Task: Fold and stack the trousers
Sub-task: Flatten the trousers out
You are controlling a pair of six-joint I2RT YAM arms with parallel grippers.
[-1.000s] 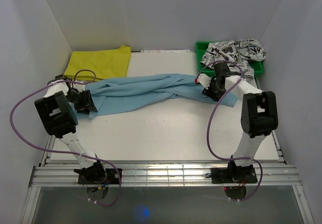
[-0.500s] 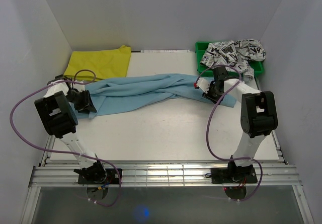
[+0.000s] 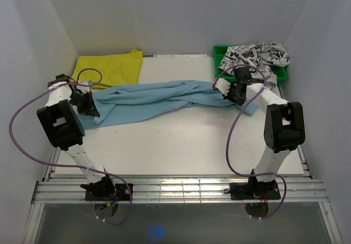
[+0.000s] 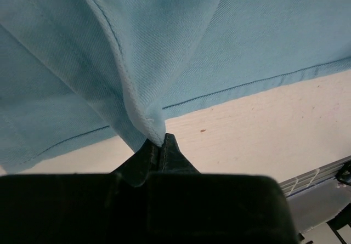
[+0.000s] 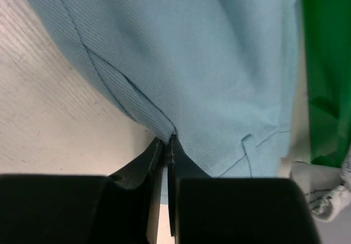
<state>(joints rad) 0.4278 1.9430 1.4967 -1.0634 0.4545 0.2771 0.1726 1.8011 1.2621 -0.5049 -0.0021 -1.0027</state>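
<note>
The light blue trousers (image 3: pixel 159 98) lie stretched left to right across the white table (image 3: pixel 181 145), bunched and twisted in the middle. My left gripper (image 3: pixel 93 111) is at their left end, shut on a hemmed fold of the cloth (image 4: pixel 151 126) that rises from its fingertips (image 4: pixel 171 148). My right gripper (image 3: pixel 230 94) is at their right end, shut on a pinch of the blue cloth (image 5: pixel 181 90) near a seam. In both wrist views the cloth lifts off the table at the pinch.
A folded yellow garment (image 3: pixel 109 67) lies at the back left, touching the trousers' left end. A green bin (image 3: pixel 279 74) at the back right holds a black-on-white printed garment (image 3: pixel 255 56). White walls close in on three sides.
Both grippers have closed on the trousers' ends. The left one has moved back and up with its end, and the right one has barely moved.
</note>
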